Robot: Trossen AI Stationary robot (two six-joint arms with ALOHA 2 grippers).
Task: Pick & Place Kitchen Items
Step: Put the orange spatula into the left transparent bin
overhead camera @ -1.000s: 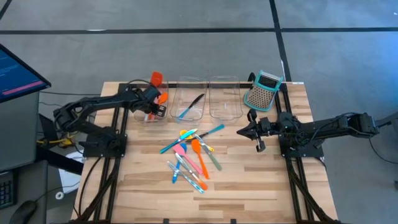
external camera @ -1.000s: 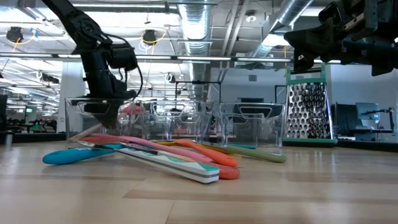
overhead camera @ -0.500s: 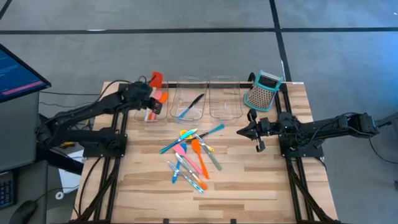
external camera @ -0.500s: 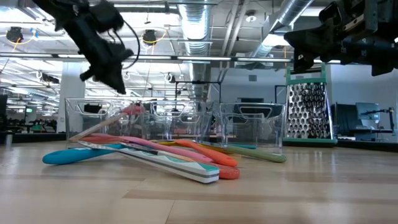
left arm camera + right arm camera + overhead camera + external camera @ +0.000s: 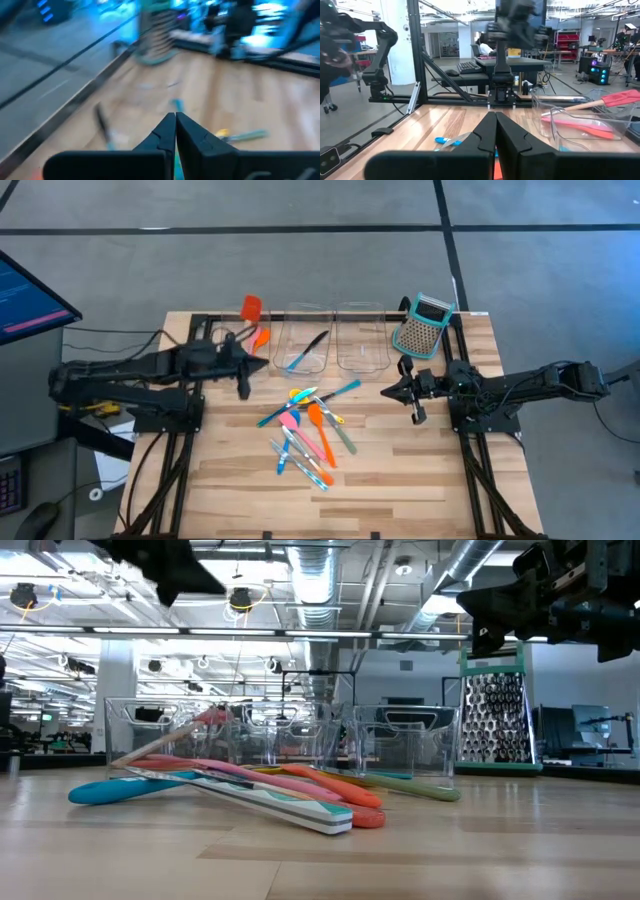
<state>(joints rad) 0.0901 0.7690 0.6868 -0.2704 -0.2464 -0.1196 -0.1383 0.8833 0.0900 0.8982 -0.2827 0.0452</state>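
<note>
With its fingers pressed shut on nothing, the left gripper (image 5: 250, 366) hangs above the worktop (image 5: 400, 470), just short of the left bin (image 5: 243, 355), where a red spatula leans with its head over the rim and orange and pink utensils lie inside, which suggests sorting by kind. Just beyond it, the middle bin (image 5: 305, 340) holds a knife with a black blade (image 5: 316, 341) and a teal handle (image 5: 297, 362), while the third bin (image 5: 362, 338) looks empty. Ahead of and below this gripper, the unsorted utensils (image 5: 310, 430) lie in a loose crossed heap: slim teal, blue, pink and yellow spoons and an orange spatula, overlapping, so picking one cleanly may be fiddly. Well beyond the heap the right gripper (image 5: 404, 391) waits, closed and empty, near the box grater (image 5: 423, 325)
</note>
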